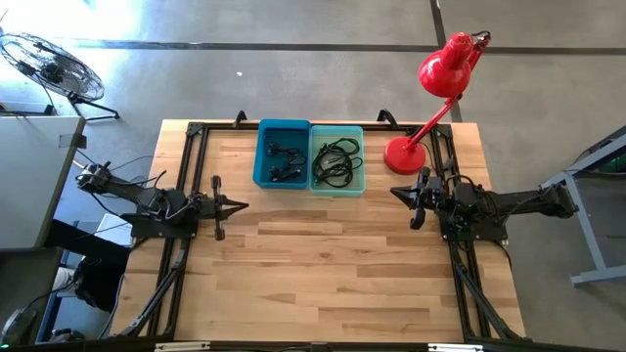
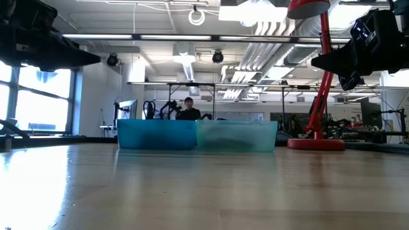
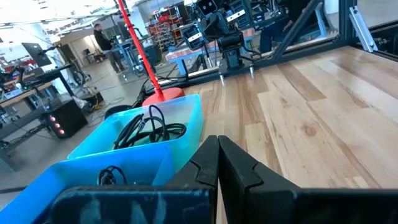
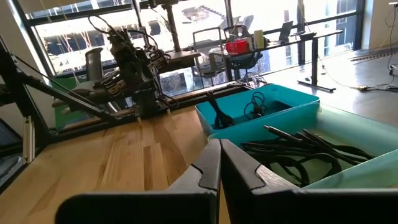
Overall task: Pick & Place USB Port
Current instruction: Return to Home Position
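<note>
From above, the table (image 1: pixel 333 284) is seen bare across front and middle; the left gripper (image 1: pixel 238 204) and right gripper (image 1: pixel 398 192) are held near the side edges, well apart. At the back edge the blue bin (image 1: pixel 283 124) and green bin (image 1: pixel 337 129) are set touching, with cables (image 1: pixel 284 152) in the first and a bigger tangle (image 1: pixel 335 161) in the second. A lamp (image 1: pixel 404 154) is placed just beside the green bin. At table height, open board is shown before both bins. In the left wrist view the fingers (image 3: pixel 249 174) are pressed together with nothing held; likewise in the right wrist view
</note>
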Controlling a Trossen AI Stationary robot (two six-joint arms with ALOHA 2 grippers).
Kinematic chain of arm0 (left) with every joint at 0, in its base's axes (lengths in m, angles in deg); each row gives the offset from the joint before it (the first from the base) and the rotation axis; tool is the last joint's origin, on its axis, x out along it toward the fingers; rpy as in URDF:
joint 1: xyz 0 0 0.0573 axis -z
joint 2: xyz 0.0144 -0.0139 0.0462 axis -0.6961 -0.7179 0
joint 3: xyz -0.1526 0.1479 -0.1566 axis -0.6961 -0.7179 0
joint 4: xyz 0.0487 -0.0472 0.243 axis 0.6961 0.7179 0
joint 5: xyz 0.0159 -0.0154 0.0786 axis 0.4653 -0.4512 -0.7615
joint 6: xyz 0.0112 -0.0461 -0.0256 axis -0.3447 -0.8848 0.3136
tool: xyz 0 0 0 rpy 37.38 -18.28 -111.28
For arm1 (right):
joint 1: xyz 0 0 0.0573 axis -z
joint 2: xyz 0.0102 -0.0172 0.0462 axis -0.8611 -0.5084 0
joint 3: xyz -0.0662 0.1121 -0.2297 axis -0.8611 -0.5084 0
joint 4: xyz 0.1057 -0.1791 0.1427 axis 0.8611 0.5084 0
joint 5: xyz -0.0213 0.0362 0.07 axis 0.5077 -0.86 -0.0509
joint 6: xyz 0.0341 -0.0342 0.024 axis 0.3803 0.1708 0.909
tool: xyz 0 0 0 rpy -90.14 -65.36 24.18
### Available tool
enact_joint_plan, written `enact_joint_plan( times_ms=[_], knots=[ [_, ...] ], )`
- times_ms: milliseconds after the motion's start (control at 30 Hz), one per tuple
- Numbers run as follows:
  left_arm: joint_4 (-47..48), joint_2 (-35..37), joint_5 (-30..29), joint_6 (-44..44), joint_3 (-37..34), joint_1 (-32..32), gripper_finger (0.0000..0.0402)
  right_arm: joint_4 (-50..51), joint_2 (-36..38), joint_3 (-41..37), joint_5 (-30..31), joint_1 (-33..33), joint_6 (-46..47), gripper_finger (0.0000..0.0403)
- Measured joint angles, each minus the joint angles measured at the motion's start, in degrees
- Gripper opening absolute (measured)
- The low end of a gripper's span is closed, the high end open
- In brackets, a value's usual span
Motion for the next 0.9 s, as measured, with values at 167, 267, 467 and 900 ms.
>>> enact_joint_plan(
  times_ms=[167, 267, 467, 900],
  knots=[
    [0.0, 0.0, 0.0, 0.0, 0.0, 0.0, 0.0000, 0.0, 0.0, 0.0, 0.0, 0.0, 0.0, 0.0000],
    [0.0, 0.0, 0.0, 0.0, 0.0, 0.0, 0.0000, 0.0, 0.0, 0.0, 0.0, 0.0, 0.0, 0.0000],
    [0.0, 0.0, 0.0, 0.0, 0.0, 0.0, 0.0000, 0.0, 0.0, 0.0, 0.0, 0.0, 0.0, 0.0000],
    [0.1, 0.0, 0.8, 0.0, 0.0, 0.8, 0.0000, 0.0, 0.0, 0.0, 0.0, 0.0, 0.0, 0.0000]
  ],
)
